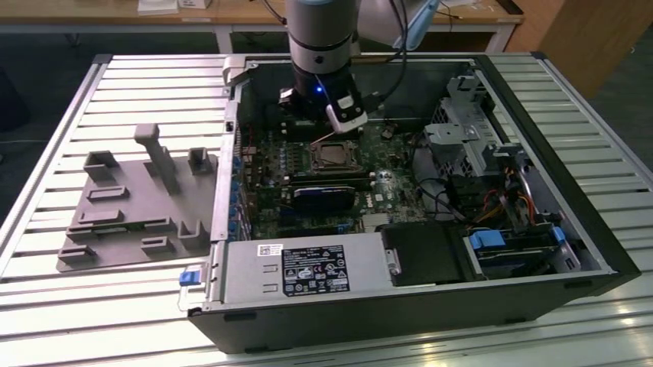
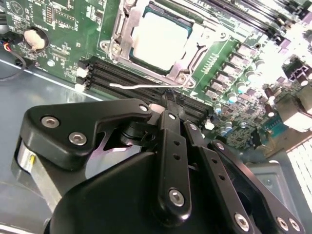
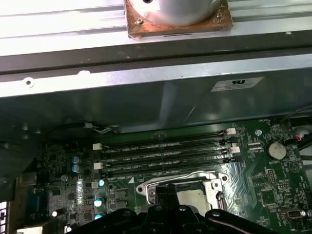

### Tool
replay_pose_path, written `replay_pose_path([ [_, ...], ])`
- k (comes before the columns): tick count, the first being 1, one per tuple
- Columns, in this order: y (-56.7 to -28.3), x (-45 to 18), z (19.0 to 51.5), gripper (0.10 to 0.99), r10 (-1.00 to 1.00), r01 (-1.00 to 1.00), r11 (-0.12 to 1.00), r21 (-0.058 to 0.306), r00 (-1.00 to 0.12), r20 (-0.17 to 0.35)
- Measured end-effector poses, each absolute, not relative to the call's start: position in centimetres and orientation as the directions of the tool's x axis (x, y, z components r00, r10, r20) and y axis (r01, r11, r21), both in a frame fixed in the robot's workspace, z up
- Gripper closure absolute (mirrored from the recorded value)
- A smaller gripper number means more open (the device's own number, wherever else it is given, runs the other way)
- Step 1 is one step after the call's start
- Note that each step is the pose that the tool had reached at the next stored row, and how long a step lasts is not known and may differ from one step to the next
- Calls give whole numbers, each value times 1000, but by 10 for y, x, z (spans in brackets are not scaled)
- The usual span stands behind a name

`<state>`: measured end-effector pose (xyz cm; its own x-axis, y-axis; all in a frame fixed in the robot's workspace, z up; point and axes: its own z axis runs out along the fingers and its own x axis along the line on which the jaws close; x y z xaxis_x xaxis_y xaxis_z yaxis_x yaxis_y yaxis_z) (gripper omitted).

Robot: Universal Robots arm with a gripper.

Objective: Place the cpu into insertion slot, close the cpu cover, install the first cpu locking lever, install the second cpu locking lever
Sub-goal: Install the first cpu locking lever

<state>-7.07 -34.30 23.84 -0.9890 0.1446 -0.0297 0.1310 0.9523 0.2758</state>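
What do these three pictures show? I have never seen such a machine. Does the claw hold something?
It is one robot arm working inside an open computer case, which lies on a slatted metal table. The exterior view comes from a camera off the arm; a grey tray lies beside the case, on that view's left. Both wrist views come from cameras on the arm, so the black claw looks large there. In the second wrist view a silver chip sits on the green board with a metal frame over its edges. A thin wire lever runs next to the claw's tip. The claw is shut and holds nothing.
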Motion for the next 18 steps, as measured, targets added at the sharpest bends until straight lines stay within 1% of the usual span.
replay_pose_path([
  [8,-343,-70,232,984,145,129,947,294,-989,-35],
  [18,-339,-59,228,984,146,129,946,296,-989,-35],
])
